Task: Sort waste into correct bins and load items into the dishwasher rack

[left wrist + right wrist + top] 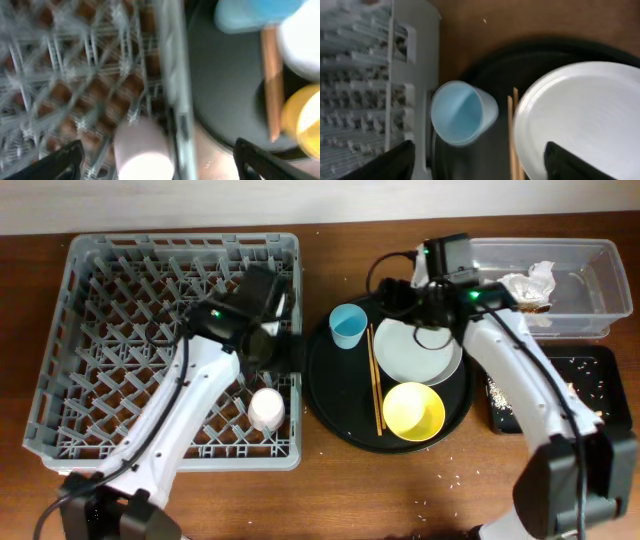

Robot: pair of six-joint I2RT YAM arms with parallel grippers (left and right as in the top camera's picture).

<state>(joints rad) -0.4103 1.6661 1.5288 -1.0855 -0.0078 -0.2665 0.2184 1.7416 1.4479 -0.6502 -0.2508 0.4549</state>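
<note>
The grey dishwasher rack (120, 330) fills the left. A pink cup (267, 408) stands upside down in its near right corner. My left gripper (272, 352) hovers open just above and behind it; in the left wrist view the pink cup (142, 150) lies between the open fingers (159, 161), not gripped. My right gripper (397, 295) is open and empty over the back of the round tray, above the blue cup (462, 112) and the plate (585, 115). The blue cup (348, 326), plate (420, 350), yellow bowl (414, 410) and chopsticks (375, 380) lie on the tray.
The round black tray (325, 395) sits right of the rack. The clear tub (585, 260) at the back right holds a crumpled white napkin (532, 280). The shallow black tray (590, 395) in front of it holds rice-like crumbs. A few crumbs lie on the wooden table.
</note>
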